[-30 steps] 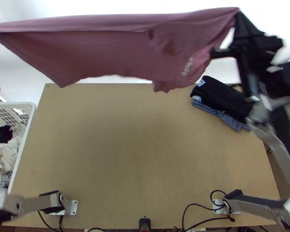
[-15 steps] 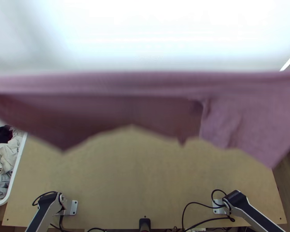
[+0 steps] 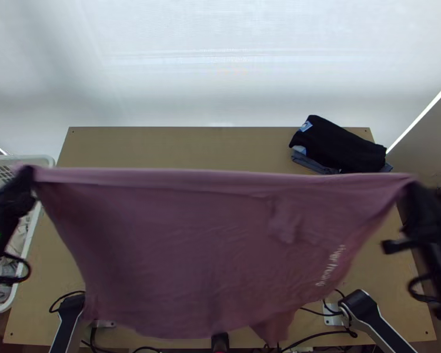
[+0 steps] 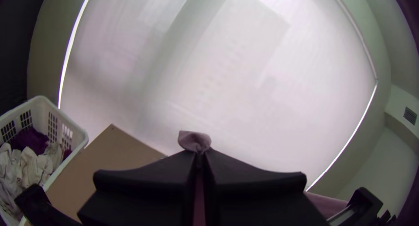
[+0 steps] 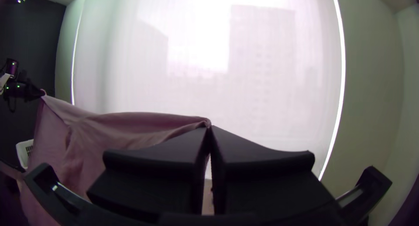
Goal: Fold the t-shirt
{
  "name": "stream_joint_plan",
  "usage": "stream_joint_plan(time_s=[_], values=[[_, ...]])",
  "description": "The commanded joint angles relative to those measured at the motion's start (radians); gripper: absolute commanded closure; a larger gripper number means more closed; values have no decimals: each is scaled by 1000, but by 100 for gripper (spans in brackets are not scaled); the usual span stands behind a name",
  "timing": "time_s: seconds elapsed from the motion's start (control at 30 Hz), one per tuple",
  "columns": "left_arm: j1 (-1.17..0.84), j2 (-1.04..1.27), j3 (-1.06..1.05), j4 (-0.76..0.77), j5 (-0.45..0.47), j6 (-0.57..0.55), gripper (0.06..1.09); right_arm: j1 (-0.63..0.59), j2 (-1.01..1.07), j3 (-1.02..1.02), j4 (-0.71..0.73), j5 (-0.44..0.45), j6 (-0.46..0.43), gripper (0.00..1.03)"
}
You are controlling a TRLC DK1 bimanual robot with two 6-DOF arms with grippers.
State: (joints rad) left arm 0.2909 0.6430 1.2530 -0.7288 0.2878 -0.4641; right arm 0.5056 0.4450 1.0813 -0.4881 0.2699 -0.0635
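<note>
You have the dusty-pink cloth t-shirt (image 3: 191,253) hanging spread above the flat, light wooden table (image 3: 179,147). Your black left gripper (image 3: 31,176) pinches one upper corner towards the table's left side; your black right gripper (image 3: 411,187) pinches the other, towards its right.

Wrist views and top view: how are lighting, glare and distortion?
Right wrist view: glare through the translucent white blind, the black right gripper nearly silhouetted. Left wrist view: the blind's bright edges bow, corners dark. Top view: blind pale and bright, dusky pink cloth t-shirt comparatively dim.
</note>
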Motion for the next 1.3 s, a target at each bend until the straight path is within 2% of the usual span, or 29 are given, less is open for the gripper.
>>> stream_joint_plan(time_s=[0.0,0.1,0.23,0.5,0.6,0.73,1.0,1.27], values=[[17,-43,-175,80,-21,51,105,27,-37,-141,33,20,83,100],[30,-54,-322,140,-21,84,105,51,-52,-284,94,20,105,100],[39,-54,-475,250,-19,101,105,57,-37,-446,249,14,99,100],[17,159,-567,465,-32,96,105,4,169,-518,433,-44,137,100],[13,277,-555,539,-36,91,105,-22,276,-488,441,-54,182,100],[11,435,-494,588,-42,94,105,-55,417,-435,491,-57,191,100],[4,687,-326,600,-47,111,105,-111,761,-253,540,-61,249,100],[-42,850,-188,594,-62,116,105,-167,1052,-31,522,-84,314,100]])
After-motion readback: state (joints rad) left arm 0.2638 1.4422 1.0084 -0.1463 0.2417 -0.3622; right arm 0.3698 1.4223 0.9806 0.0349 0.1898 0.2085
